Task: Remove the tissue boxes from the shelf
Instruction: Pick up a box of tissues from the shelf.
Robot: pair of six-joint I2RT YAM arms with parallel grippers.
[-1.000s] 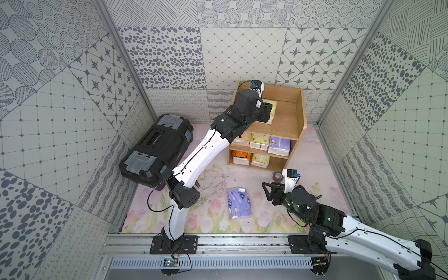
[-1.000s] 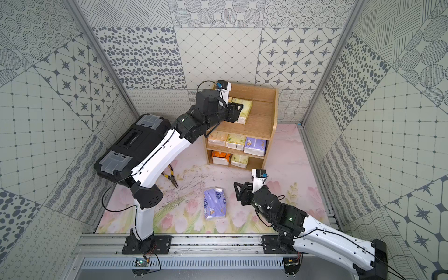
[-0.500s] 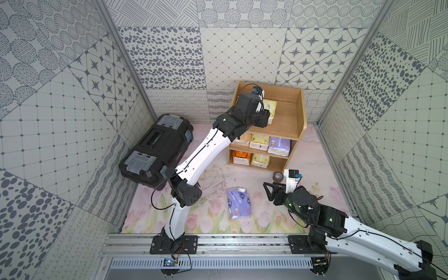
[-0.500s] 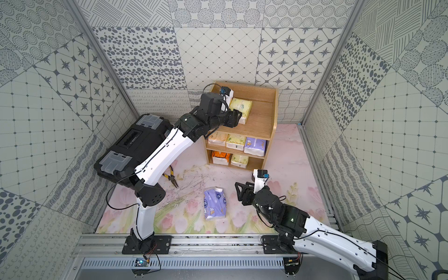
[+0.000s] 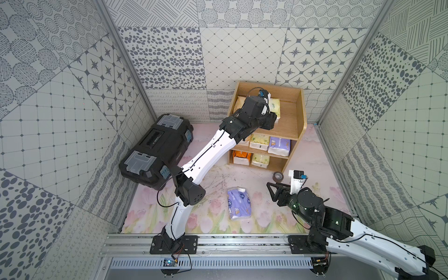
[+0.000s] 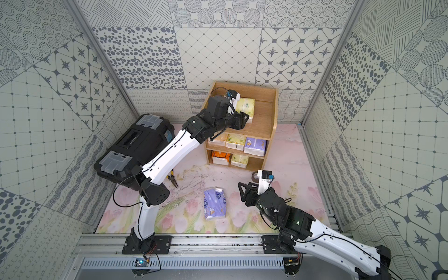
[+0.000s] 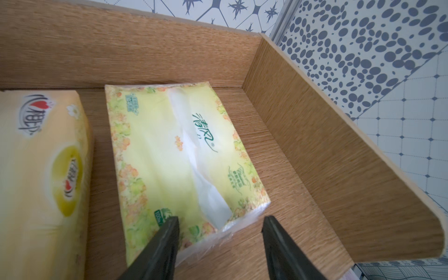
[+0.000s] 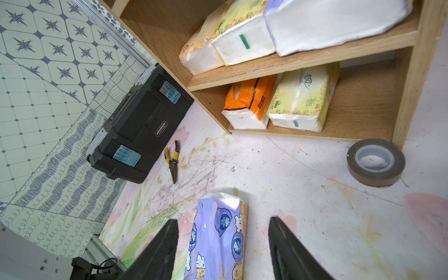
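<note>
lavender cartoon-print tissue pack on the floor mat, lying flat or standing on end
Lying flat: the lavender cartoon-print tissue pack rests on the floral mat, broad printed face up.

Bright, even light; soft blur on cream tissue pack.

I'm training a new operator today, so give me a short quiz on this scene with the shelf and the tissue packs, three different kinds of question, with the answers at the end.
1. True or false: one lavender pack lies on the mat, off the shelf.
2. How many tissue packs sit on the middle tier? A two, B three, C four.
3. Fill in the colour: the left gripper, jaws open, is at one end of the ______ pack on the top tier.

Key: 1 true. 2 B. 3 the yellow-green pack.
</note>
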